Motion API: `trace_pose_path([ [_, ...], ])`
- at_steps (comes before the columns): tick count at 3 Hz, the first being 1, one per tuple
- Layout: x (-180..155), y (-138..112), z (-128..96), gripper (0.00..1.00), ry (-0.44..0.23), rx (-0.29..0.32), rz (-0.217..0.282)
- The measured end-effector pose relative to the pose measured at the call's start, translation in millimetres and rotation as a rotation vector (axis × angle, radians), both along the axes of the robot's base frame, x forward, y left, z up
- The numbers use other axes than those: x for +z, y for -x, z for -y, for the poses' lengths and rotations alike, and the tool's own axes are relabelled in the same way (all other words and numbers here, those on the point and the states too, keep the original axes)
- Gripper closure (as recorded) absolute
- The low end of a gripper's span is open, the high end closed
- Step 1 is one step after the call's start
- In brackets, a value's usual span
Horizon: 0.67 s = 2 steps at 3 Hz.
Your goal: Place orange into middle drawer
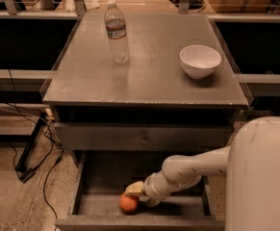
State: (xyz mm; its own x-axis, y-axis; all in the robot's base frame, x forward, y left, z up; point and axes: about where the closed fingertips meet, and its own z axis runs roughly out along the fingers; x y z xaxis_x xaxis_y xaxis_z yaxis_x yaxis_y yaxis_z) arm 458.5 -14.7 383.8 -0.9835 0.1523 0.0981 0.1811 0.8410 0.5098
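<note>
- Grey metal bench (149,81) fills the view, with dark shelving behind it and black cables (31,150) trailing over the speckled floor at its left.
- On the bench top, a clear water bottle (116,32) stands upright at back left and a white bowl (200,60) sits at right. They are well apart and neither belongs to this task.
- Upper drawer front (143,137) with its small round knob is closed.
- Middle drawer (98,207) below it is pulled out toward the camera, so its flat floor is open from above for the drop.
- Orange (129,203) is inside that drawer, low on the floor near the front edge and left of centre.
- White arm (192,167) reaches down and left from the robot body (262,177) into the drawer, angled low to get under the closed drawer above.
- Gripper (139,195) is inside the drawer, right against the upper right side of the orange.
- The gripper is not grasping the orange; it has opened and let it go.
- Judgement: the task is nearly done. The fruit looks set down where it belongs, and what remains is a pull-back without rolling it.
</note>
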Motion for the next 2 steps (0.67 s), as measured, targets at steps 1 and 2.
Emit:
trace_pose_path([
  [1,0.0,0.0,0.0,0.0,0.0,0.0,0.0],
  [2,0.0,0.0,0.0,0.0,0.0,0.0,0.0],
])
